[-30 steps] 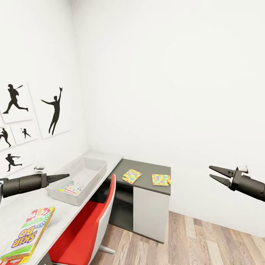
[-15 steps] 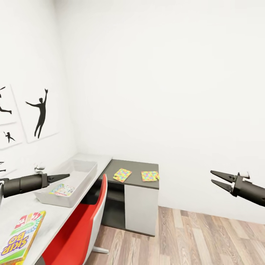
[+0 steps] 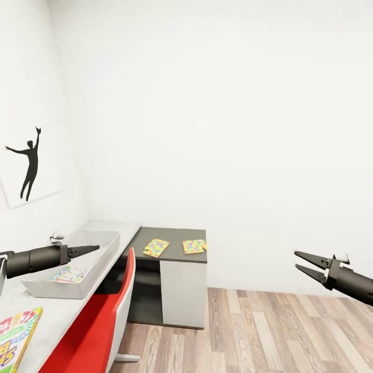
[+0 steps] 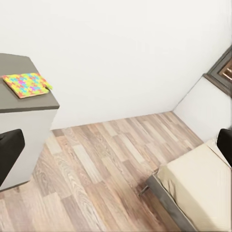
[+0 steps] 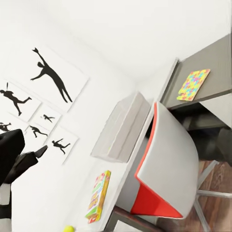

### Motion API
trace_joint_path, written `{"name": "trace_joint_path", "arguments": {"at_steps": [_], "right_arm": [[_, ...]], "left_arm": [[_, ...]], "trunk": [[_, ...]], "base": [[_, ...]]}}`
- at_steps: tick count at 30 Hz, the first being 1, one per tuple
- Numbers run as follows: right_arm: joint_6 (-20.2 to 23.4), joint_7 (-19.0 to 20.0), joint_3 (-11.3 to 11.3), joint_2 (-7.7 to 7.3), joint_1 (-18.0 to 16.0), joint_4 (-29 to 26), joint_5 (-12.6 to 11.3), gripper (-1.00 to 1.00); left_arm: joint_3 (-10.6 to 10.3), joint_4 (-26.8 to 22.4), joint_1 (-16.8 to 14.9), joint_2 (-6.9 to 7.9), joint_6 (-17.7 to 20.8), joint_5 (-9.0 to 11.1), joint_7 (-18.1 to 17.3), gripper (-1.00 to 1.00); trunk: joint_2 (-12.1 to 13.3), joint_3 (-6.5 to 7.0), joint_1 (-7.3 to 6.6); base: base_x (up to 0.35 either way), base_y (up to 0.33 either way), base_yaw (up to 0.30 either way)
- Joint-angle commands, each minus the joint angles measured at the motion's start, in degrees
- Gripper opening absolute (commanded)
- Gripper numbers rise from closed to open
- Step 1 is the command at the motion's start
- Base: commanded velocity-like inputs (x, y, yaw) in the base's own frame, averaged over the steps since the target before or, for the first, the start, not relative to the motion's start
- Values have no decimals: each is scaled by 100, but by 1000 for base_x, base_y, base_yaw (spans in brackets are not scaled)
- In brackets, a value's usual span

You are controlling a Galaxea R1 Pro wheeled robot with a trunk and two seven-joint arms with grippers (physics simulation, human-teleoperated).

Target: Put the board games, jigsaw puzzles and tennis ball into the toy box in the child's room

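Skip-Bo board game point(image 3: 14, 335) lies flat at the near left of the pale table point(image 3: 62, 311), clipped by the frame edge and not yet boxed. Just beyond it the left gripper point(image 3: 88, 250) hovers above the toy box point(image 3: 98, 243), its fingers spread wide open and holding nothing, apparently just parked while the robot is between grasps. Inside the translucent bin one printed board game point(image 3: 68, 274) already lies flat on the bottom. A red chair point(image 3: 106, 316) is tucked against the table's edge, so reaching past it looks awkward. Farther right, on the lower dark section of the table, the two jigsaw puzzles point(image 3: 156, 247) point(image 3: 195, 246) lie side by side, slightly apart, well clear of the bin; they probably come next. Far right, over the wood floor point(image 3: 269, 331), the right gripper point(image 3: 305, 262) hangs in open air with its fingers spread and empty. In the right wrist view the tennis ball point(image 5: 69, 228) sits at the near end of the table.
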Motion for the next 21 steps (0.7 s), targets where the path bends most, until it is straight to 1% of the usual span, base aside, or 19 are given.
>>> {"name": "trace_joint_path", "arguments": {"at_steps": [1, 2, 3, 4, 6, 7, 8, 9, 10, 11, 13, 14, 17, 18, 19, 21], "right_arm": [[22, 58, -21, 47, 18, -5, 47, 100], [22, 76, -57, 148, 63, -48, 49, 100], [22, 87, -73, 203, 88, -85, 53, 100], [22, 102, -98, 323, 157, -170, 61, 100], [22, 112, -124, 452, 257, -253, 68, 100], [22, 122, -157, 576, 372, -331, 71, 100], [21, 127, -177, 634, 428, -365, 72, 100], [-38, 136, -226, 742, 541, -416, 71, 100], [-87, 147, -248, 791, 597, -435, 70, 100], [-213, 186, -278, 880, 713, -461, 69, 100], [-356, 262, -294, 947, 831, -478, 70, 100], [-504, 382, -302, 992, 957, -492, 74, 100], [-830, 703, -307, 1039, 1221, -507, 99, 100], [-1017, 878, -308, 1050, 1341, -511, 160, 100], [-1107, 964, -309, 1048, 1394, -512, 205, 100], [-1379, 1348, -322, 1045, 1533, -513, 428, 100]], "left_arm": [[8, -5, -1, -1, 58, -60, -55, 100], [10, -6, 1, -3, 55, -57, -56, 100], [11, -4, 2, -6, 54, -56, -56, 100], [11, -3, 6, -12, 49, -54, -57, 100], [10, -1, 14, -26, 44, -53, -57, 100], [6, -1, 22, -54, 40, -53, -59, 100], [5, -2, 26, -72, 38, -52, -60, 100], [3, -4, 34, -112, 34, -52, -74, 100], [2, -4, 37, -134, 29, -52, -88, 100], [1, -5, 41, -186, 4, -52, -136, 100], [0, -5, 46, -247, -39, -53, -200, 100], [0, -5, 52, -306, -101, -56, -264, 100], [-1, 4, 62, -390, -231, -68, -354, 100], [-1, 13, 69, -411, -277, -78, -377, 100], [-1, 16, 74, -419, -296, -81, -385, 100], [0, 29, 89, -437, -345, -90, -404, 100]], "trunk": [[-4, 4, 2], [-4, 10, 2], [-4, 15, 2], [-4, 21, 2], [-4, 31, 2], [-4, 36, 2], [-4, 40, 2], [-4, 44, 2], [-4, 48, 2], [-4, 52, 2], [-4, 59, 2], [-4, 61, 2], [-4, 65, 2], [-4, 65, 2], [-4, 66, 2], [-4, 66, 2]], "base": [[-15, 1, -242], [-9, 1, -242], [-7, 1, -243], [-5, 0, -247], [-3, 0, -249], [-2, 0, -252], [-2, 0, -254], [-1, 0, -258], [-1, 0, -260], [-1, 0, -263], [0, 0, -265], [0, 0, -270], [0, 0, -273], [0, 0, -276], [0, 0, -276], [0, 0, -277]]}}
